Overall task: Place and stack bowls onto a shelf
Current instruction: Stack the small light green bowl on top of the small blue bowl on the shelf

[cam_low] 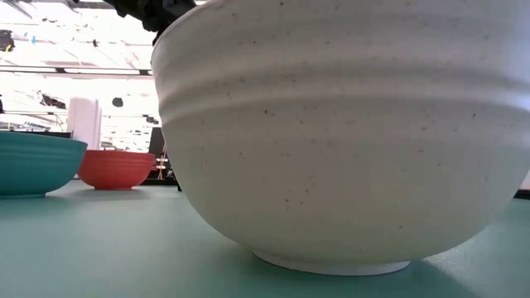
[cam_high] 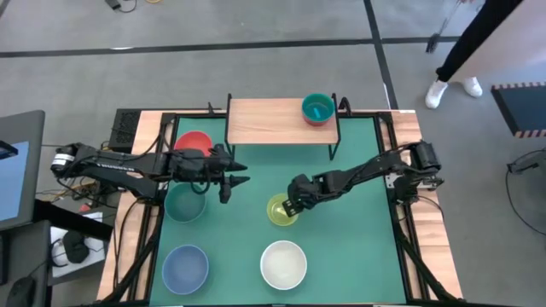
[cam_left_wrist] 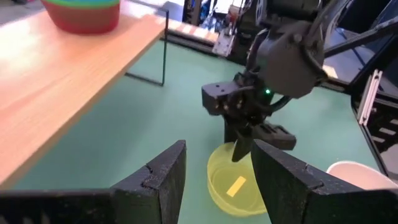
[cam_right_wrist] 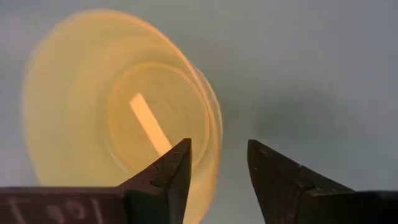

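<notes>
The wood-topped shelf [cam_high: 273, 122] stands at the mat's far edge with a stack of bowls [cam_high: 318, 108] on its right end. It also shows in the left wrist view [cam_left_wrist: 68, 68]. A yellow-green bowl [cam_high: 282, 210] sits on the mat at the centre. My right gripper [cam_high: 294, 203] is open just above it. One finger is over the inside and one outside its rim [cam_right_wrist: 214, 140]. I cannot see a touch. My left gripper [cam_high: 241, 180] is open and empty, left of centre. The red [cam_high: 194, 143], dark teal [cam_high: 185, 205], pale blue [cam_high: 185, 266] and white [cam_high: 283, 263] bowls rest on the mat.
The white bowl [cam_low: 348, 132] fills the low view at the mat's near edge, with the red bowl [cam_low: 116, 168] behind it. Black rails frame the mat on both sides. A person [cam_high: 465, 51] stands beyond the table's far right corner. Bare mat lies right of the yellow-green bowl.
</notes>
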Robot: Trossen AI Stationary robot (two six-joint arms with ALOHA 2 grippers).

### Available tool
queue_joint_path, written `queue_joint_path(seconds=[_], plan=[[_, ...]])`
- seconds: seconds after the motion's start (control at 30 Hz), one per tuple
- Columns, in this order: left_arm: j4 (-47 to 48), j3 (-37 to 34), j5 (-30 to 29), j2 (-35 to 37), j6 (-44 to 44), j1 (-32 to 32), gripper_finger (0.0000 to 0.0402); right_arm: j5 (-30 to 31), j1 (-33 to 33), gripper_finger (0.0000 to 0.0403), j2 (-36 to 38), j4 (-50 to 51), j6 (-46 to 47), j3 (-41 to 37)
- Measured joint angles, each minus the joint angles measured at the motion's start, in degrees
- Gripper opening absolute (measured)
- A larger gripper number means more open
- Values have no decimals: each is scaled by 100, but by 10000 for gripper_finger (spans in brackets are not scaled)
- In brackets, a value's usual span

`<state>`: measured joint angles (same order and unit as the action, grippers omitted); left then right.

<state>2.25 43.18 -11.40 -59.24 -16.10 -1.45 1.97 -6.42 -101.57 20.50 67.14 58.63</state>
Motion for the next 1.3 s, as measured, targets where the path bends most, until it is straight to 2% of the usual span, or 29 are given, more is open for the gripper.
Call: queue_joint_path(seconds=[0.1, 0.27, 0.3, 0.53, 0.73, 0.93, 1.13, 1.3], plan=[[85, 0, -2, 0, -97, -11, 166, -40, -8, 149, -1, 58, 80, 2], [150, 0, 0, 0, -102, -11, 166, -47, 58, 34, 248, 421, -103, 130], [135, 0, -2, 0, -62, 5, 166, -35, 100, 23, 360, 487, -141, 156], [128, 0, -28, 0, 55, 44, 166, 131, 685, 33, 1153, 1202, -908, 578], [123, -2, -51, 0, 42, 44, 166, 1086, 1532, 23, 1873, 1254, -1773, 905], [130, -2, -108, 0, -136, 44, 166, 1871, 2503, 39, 2330, 1201, -1975, 1157], [128, -2, -273, 0, -172, 44, 166, 1774, 3422, 25, 2409, 1276, -2486, 1353], [129, -2, -281, 0, -285, 44, 166, 1504, 3838, 37, 2396, 1272, -2518, 1384]])
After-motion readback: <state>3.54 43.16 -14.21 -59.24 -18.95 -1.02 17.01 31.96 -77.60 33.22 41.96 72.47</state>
